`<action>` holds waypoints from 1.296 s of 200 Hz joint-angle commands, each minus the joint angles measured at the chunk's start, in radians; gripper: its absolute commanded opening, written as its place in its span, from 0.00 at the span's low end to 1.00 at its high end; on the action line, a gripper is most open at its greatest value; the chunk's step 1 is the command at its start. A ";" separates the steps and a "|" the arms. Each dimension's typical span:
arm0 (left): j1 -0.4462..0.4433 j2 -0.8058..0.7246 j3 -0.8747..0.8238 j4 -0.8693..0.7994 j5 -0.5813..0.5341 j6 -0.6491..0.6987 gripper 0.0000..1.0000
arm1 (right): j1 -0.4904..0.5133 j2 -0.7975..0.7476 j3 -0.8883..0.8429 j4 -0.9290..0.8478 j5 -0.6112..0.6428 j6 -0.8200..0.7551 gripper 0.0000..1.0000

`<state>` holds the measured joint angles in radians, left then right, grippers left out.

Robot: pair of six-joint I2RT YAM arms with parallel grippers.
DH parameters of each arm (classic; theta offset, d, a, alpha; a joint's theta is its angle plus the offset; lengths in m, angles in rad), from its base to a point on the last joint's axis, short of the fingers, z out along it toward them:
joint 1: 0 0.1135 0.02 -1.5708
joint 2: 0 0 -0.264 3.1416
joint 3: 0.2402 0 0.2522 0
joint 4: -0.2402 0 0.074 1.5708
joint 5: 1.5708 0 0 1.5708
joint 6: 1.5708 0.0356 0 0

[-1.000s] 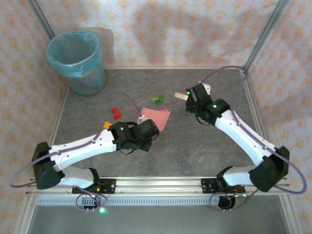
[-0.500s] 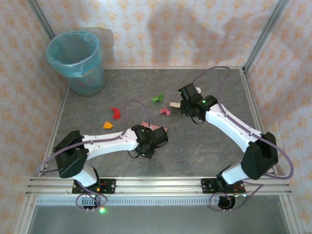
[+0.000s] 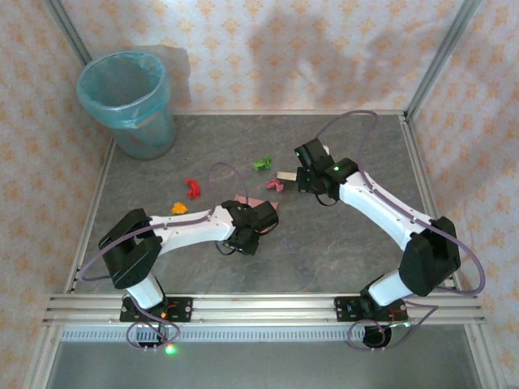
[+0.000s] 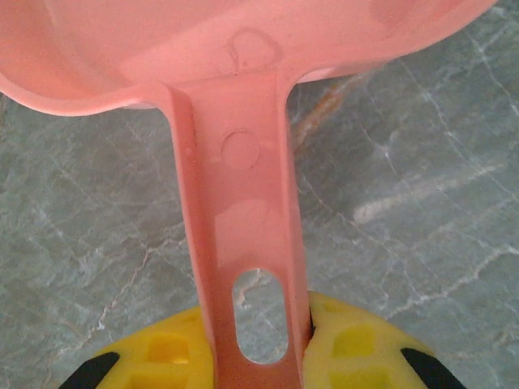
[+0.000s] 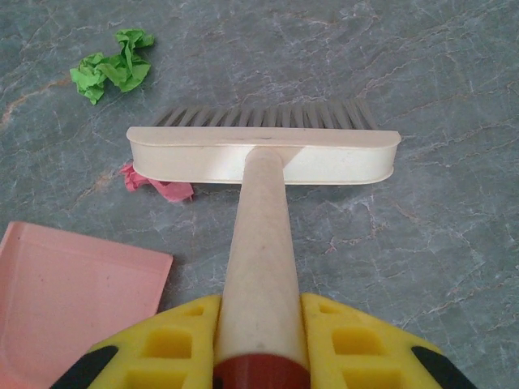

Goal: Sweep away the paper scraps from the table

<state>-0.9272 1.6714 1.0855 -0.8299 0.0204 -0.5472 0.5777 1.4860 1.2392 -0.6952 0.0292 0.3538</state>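
Observation:
Four paper scraps lie on the grey marbled table (image 3: 340, 243): green (image 3: 261, 164) (image 5: 112, 69), red (image 3: 191, 188), orange (image 3: 179, 208) and pink (image 3: 274, 185) (image 5: 158, 185). My left gripper (image 3: 258, 219) (image 4: 259, 344) is shut on the handle of a pink dustpan (image 4: 243, 235), whose edge (image 3: 242, 199) pokes out from under the wrist. My right gripper (image 3: 308, 175) (image 5: 261, 344) is shut on the handle of a cream brush (image 5: 263, 154) (image 3: 285, 176). The brush head stands just right of the pink scrap, and the dustpan's corner (image 5: 73, 292) lies close to that scrap.
A blue-lined bin (image 3: 126, 101) stands at the table's back left corner. Aluminium rails (image 3: 259, 304) edge the table, with peach patterned walls behind. Both arms reach toward the table's middle.
My right arm has lowered the brush beside the pink scrap. My left arm has swung inward and shifted the dustpan down and slightly nearer, now mostly under the wrist.

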 commanded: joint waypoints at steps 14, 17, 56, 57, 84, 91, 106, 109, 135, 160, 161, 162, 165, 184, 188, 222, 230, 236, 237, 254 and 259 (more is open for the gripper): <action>0.015 0.038 0.046 0.005 -0.001 0.045 0.00 | 0.030 0.005 0.034 -0.022 -0.003 -0.021 0.00; 0.018 0.040 0.048 0.005 -0.002 0.048 0.00 | 0.034 0.001 0.032 -0.026 -0.003 -0.022 0.00; 0.037 0.034 0.041 0.033 0.000 0.058 0.00 | 0.092 -0.047 0.011 -0.060 -0.002 -0.022 0.00; 0.037 0.034 0.040 0.034 -0.001 0.058 0.00 | 0.094 -0.048 0.011 -0.061 -0.002 -0.021 0.00; 0.040 0.043 0.014 0.054 -0.019 0.052 0.00 | 0.135 -0.080 -0.003 -0.094 -0.046 0.000 0.00; 0.042 0.041 0.004 0.064 -0.017 0.049 0.00 | 0.141 -0.089 -0.007 -0.100 -0.072 0.009 0.00; 0.043 0.033 -0.018 0.081 -0.017 0.046 0.00 | 0.145 -0.116 -0.012 -0.129 -0.147 0.038 0.00; 0.045 0.031 -0.022 0.083 -0.017 0.044 0.00 | 0.145 -0.121 -0.013 -0.134 -0.158 0.043 0.00; 0.045 -0.001 -0.051 0.103 -0.019 0.036 0.00 | 0.145 -0.207 -0.022 -0.168 -0.185 0.087 0.00; 0.045 -0.015 -0.063 0.112 -0.020 0.030 0.00 | 0.145 -0.297 -0.024 -0.164 -0.133 0.124 0.00; 0.045 -0.016 -0.063 0.112 -0.020 0.030 0.00 | 0.145 -0.297 -0.024 -0.164 -0.129 0.125 0.00; 0.045 -0.016 -0.064 0.112 -0.020 0.030 0.00 | 0.145 -0.297 -0.024 -0.164 -0.124 0.126 0.00; 0.045 -0.017 -0.063 0.112 -0.019 0.028 0.00 | 0.145 -0.318 -0.024 -0.165 -0.110 0.132 0.00; 0.044 -0.033 -0.074 0.115 -0.026 0.024 0.00 | 0.142 -0.345 0.002 -0.185 -0.002 0.142 0.00; 0.045 -0.037 -0.076 0.115 -0.029 0.024 0.00 | 0.142 -0.344 0.008 -0.190 0.020 0.142 0.00; 0.045 -0.050 -0.081 0.110 -0.048 0.021 0.00 | 0.134 -0.276 0.030 -0.172 0.151 0.107 0.00; 0.046 -0.049 -0.081 0.109 -0.048 0.020 0.00 | 0.133 -0.245 0.033 -0.161 0.179 0.098 0.00; 0.045 -0.047 -0.080 0.109 -0.048 0.020 0.00 | 0.131 -0.217 0.041 -0.158 0.196 0.089 0.00; 0.045 -0.047 -0.080 0.109 -0.048 0.020 0.00 | 0.130 -0.213 0.043 -0.157 0.199 0.088 0.00; 0.044 -0.042 -0.078 0.109 -0.046 0.021 0.00 | 0.126 -0.120 0.081 -0.161 0.231 0.061 0.00; 0.045 -0.041 -0.079 0.112 -0.045 0.021 0.00 | 0.125 -0.090 0.093 -0.163 0.232 0.052 0.00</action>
<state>-0.8936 1.6444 1.0168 -0.7017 0.0071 -0.5186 0.7109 1.2926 1.2648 -0.8749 0.1436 0.4519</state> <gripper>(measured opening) 0.208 0.226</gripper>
